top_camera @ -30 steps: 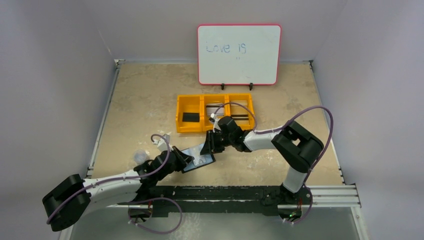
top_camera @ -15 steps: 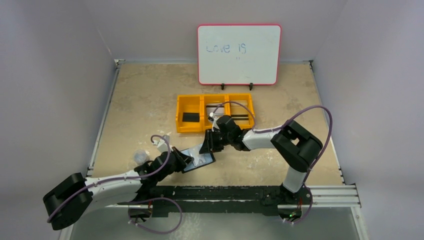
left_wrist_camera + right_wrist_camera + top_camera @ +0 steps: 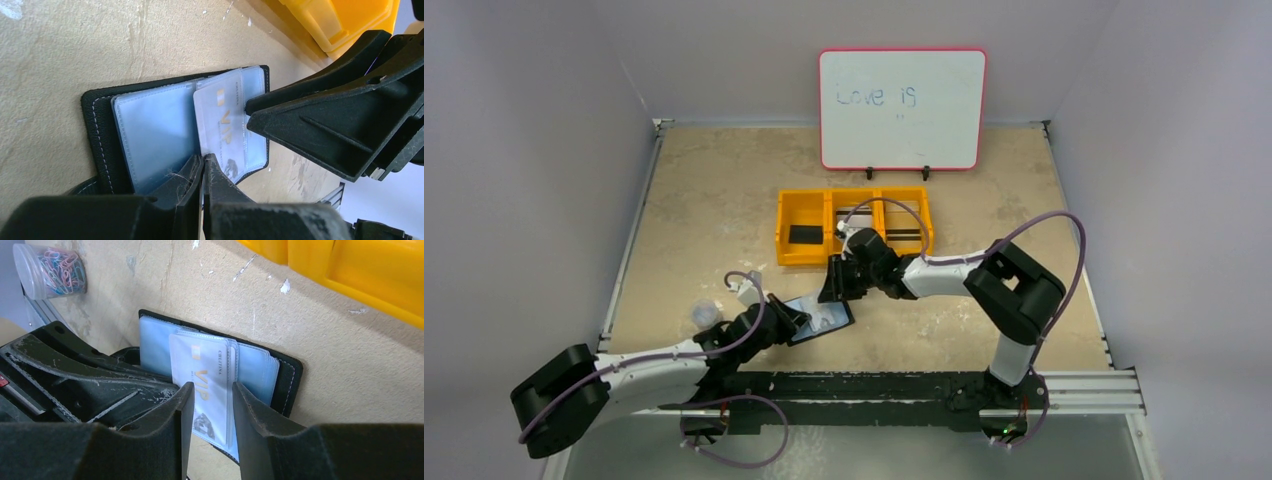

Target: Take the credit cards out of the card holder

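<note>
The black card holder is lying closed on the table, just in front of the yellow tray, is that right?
Not closed: the card holder is lying open on the table, a VIP card showing inside, just in front of the yellow tray. The left wrist view shows it.

Beige speckled tabletop (image 3: 704, 200), pale lilac walls (image 3: 524, 150), pink-framed whiteboard (image 3: 902, 108) behind.

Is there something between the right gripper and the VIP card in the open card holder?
Nothing visible does. The right gripper is open, its fingers at one edge of the VIP card. The left gripper pinches the card holder at its edge, beside the card.
</note>
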{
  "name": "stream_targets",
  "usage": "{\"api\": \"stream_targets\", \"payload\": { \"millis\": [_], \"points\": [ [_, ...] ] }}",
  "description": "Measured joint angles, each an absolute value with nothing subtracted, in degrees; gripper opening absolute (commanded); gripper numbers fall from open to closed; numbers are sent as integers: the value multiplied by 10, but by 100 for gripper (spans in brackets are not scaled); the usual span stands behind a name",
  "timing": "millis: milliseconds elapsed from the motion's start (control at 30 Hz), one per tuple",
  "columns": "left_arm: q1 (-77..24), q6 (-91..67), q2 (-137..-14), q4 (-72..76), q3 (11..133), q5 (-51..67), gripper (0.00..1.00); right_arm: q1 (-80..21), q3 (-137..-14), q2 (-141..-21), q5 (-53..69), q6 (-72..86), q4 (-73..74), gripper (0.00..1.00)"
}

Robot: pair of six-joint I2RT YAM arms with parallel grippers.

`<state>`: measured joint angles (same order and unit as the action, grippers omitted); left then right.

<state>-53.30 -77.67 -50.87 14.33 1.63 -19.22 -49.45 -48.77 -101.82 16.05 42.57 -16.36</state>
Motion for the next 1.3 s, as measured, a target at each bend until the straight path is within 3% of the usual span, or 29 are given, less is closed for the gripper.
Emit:
{"api": "stream_targets", "payload": {
  "millis": [133,333,500,767,900,1100,1300],
  "points": [
    [-533,-785,-533,151,23,-193,0,-494,-492,-1023,169,425,-168,37],
    [-534,-786,-555,166,27,-193,0,-488,-501,-1035,180,412,-166,20],
    [-534,-785,-556,169,27,-194,0,-484,-504,-1038,177,401,-158,0],
    [-534,-782,-511,120,29,-201,0,-497,-526,-1038,141,387,-118,0],
    [-534,-768,-489,84,36,-201,0,-499,-536,-1036,136,368,-98,13],
    [-534,-766,-490,68,44,-201,0,-499,-582,-1037,130,334,-58,23],
    [-534,-753,-512,57,62,-201,0,-499,-603,-1052,126,313,-57,11]
  ]
}}
